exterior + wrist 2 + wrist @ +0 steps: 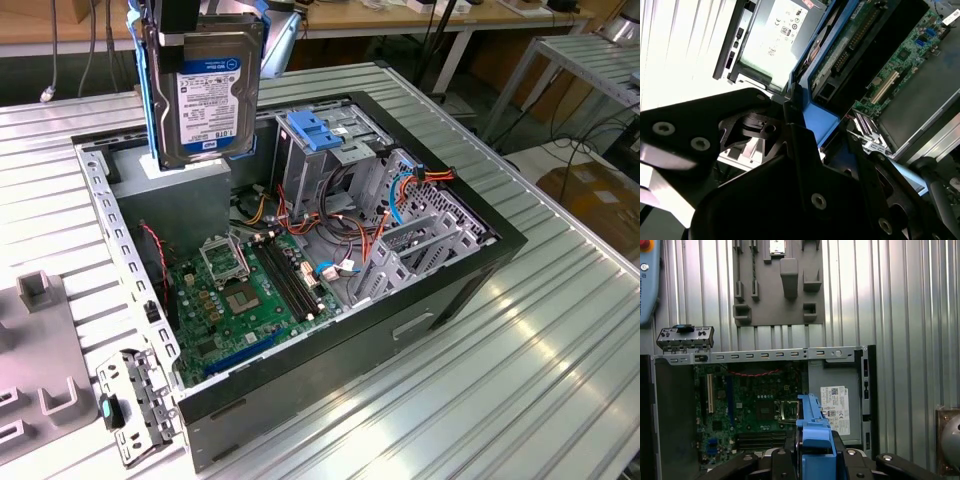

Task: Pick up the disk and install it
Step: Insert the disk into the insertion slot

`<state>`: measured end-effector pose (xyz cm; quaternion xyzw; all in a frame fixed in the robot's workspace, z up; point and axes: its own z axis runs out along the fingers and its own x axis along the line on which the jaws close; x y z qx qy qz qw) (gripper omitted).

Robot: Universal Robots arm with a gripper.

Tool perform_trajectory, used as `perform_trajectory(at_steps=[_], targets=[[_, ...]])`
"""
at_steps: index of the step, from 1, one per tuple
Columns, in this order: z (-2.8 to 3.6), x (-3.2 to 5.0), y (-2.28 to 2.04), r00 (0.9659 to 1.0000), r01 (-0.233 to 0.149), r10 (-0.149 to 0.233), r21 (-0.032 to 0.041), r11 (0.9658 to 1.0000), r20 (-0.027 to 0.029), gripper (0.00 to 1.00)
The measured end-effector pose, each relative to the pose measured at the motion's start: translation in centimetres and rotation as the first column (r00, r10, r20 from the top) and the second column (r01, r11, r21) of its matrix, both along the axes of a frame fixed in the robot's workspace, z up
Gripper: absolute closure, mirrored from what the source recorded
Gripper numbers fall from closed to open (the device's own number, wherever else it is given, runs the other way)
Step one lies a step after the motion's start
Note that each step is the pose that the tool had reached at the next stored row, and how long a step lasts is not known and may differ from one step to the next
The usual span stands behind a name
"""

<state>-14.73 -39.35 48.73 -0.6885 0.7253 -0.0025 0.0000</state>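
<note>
The dark metal hard disk with blue side rails (pixel 205 95) is held upright over the open black computer case (pixel 490 245), with the black gripper (pixel 185 18) clamped tight on it. It is best squared to the grey metal drive cage (pixel 345 165), with the orange cables (pixel 385 235) avoided.

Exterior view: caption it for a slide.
Gripper holds the disk upright above the open computer case on the ribbed metal table.
</note>
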Motion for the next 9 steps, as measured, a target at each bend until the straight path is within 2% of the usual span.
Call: perform_trajectory(at_steps=[9], targets=[[0.0,0.0,-0.44,1.0,0.0,0.0,-0.0001,1.0,-0.0001,0.63]])
